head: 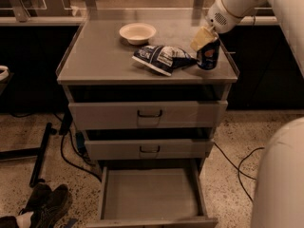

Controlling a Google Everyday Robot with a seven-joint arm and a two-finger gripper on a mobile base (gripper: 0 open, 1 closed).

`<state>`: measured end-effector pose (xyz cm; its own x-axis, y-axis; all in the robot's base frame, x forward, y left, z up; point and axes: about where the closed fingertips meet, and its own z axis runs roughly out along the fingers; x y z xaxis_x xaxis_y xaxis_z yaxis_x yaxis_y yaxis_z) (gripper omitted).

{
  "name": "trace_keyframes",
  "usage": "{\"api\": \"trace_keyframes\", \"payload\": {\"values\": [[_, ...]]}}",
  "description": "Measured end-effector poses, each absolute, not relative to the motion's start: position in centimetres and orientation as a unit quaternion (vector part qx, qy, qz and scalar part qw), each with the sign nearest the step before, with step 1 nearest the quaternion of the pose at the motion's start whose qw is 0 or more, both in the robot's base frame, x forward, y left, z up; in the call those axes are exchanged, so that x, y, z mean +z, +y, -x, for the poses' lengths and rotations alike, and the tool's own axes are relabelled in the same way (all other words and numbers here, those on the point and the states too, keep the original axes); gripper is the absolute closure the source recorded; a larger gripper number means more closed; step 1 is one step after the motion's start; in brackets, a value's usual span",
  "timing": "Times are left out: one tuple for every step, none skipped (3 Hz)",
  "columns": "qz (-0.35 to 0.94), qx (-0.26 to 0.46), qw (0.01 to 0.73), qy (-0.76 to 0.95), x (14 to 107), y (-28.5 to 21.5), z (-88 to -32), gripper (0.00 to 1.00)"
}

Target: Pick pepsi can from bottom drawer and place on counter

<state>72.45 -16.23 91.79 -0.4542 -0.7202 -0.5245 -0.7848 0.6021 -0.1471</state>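
On the right front corner of the bench the pepsi can stands upright, base looks flat on the grey top, just inside the thin side rim. Claw sits right at the can's top, on its upper left side, at the end of the white arm reaching in from upper right. Can't tell whether the claw is pinching the can or is clear of it.

Step-wise I'd say the pick is done & we're at the tail end of the place: can is out of the bottom drawer, which hangs open at floor level w/ nothing visible inside. Next move, as I judge it: be sure the can's weight is on the bench, free it, then go straight up & back so nothing tips it. It's nr the edge, so a sideways drag on the way out could send it over the rim.

Round abt: blue-and-white snack bag lies flat just left of the can, its end touching or v. close, can't tell which. That's the main thing in the way, a retreat to the left would snag it. Pale bowl further back-left, well apart. Two upper drawers shut. Floor: black cable on the right, dark shoes bottom left, robot's own white body bottom right, none nr the can
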Motion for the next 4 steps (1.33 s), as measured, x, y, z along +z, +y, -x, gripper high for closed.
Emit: {"api": "trace_keyframes", "payload": {"values": [[0.437, 0.052, 0.257, 0.860, 92.8, -18.3, -72.9, 0.82], [0.430, 0.055, 0.268, 0.861, 94.3, -19.3, -73.8, 0.57], [0.420, 0.071, 0.286, 0.858, 94.3, -18.9, -75.0, 0.34], [0.414, 0.095, 0.293, 0.857, 93.3, -18.2, -75.8, 0.11]]}}
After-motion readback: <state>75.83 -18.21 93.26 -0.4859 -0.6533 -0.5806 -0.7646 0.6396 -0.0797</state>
